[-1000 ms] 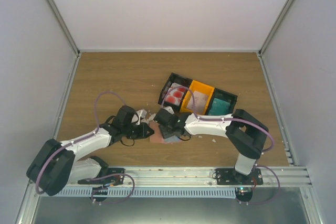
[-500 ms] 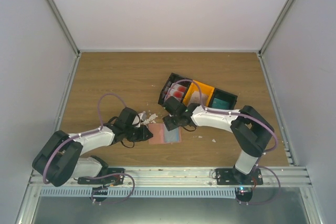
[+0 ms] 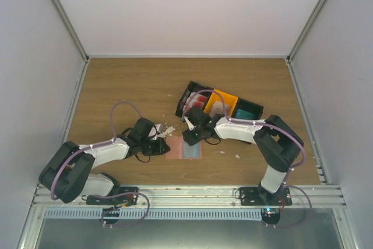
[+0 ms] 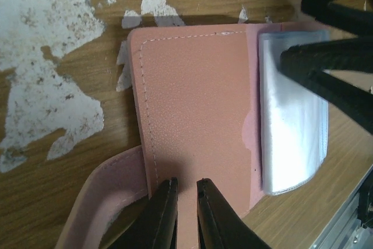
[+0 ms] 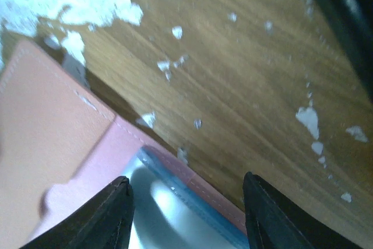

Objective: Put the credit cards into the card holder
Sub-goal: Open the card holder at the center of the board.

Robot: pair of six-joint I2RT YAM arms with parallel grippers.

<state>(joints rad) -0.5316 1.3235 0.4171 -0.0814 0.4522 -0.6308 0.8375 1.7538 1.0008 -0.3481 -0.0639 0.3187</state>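
OK, we've got the pink card holder (image 3: 176, 149) lying open on the wooden table (image 3: 128, 86), btw both arms. L gripper (image 4: 186, 214) is slightly open over its left leather panel. R gripper (image 5: 186, 214) hovers just over the clear sleeve (image 4: 291, 138), jaws apart, nothing in them. Red-marked credit cards (image 3: 197, 102) sit in the black bin (image 3: 182, 102); teal cards (image 3: 246, 112) two bins along.

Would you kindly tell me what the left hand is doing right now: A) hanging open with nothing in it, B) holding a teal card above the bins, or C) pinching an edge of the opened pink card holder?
A: in the left wrist view the left hand is slightly open and empty over the card holder, which lies unfolded.
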